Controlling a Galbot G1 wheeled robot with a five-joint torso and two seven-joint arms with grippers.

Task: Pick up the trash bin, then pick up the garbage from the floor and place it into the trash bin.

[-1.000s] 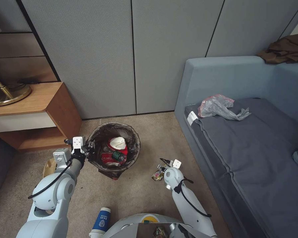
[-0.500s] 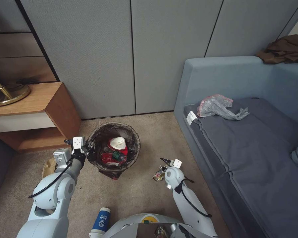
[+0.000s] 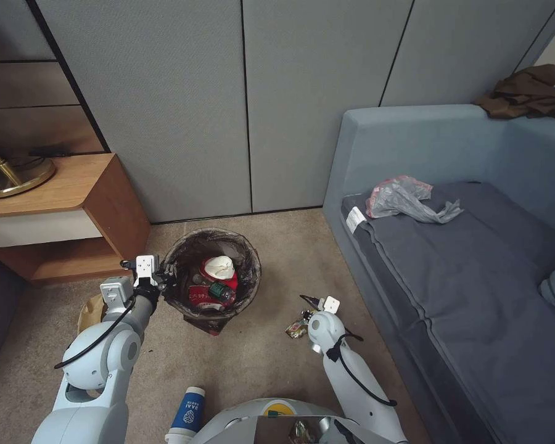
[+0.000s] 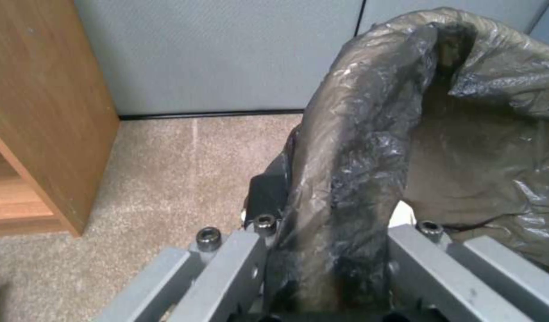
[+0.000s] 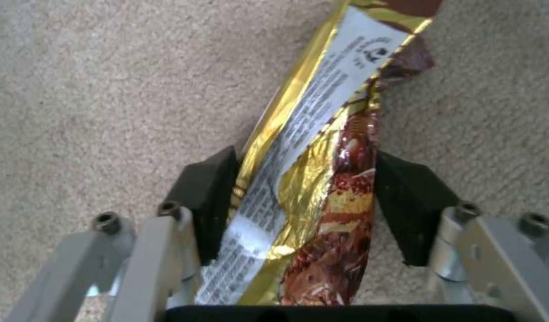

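**On the carpet, between bin and sofa: gold wrapper in the right gripper's jaws**

Item: wrapper (image 5: 310, 179), gold foil with a white printed panel and a red-brown patterned face, creased and flattened.
Position: in the head view it lies on the floor (image 3: 259, 364), near the trash bin's right side and just in front of the right gripper (image 3: 308, 310).
Key relation: the wrapper runs lengthwise straight out from the right gripper's palm, one end tucked back between the jaws, the other end lying away on the carpet. Both black pads (image 5: 206, 197) flank its long edges and appear to press on them; judged a grip across the short axis, though the foil is thin and could slip.
Nearer arm: right, by far.

Item: trash bin (image 3: 213, 271), round, lined with a dark bag folded over its rim; red-white cups and a green-labelled bottle already inside.
Holder: left gripper (image 4: 328, 268), clamped over the bagged rim on the bin's left side.
Bearing: the bin lies to the left of the right gripper.
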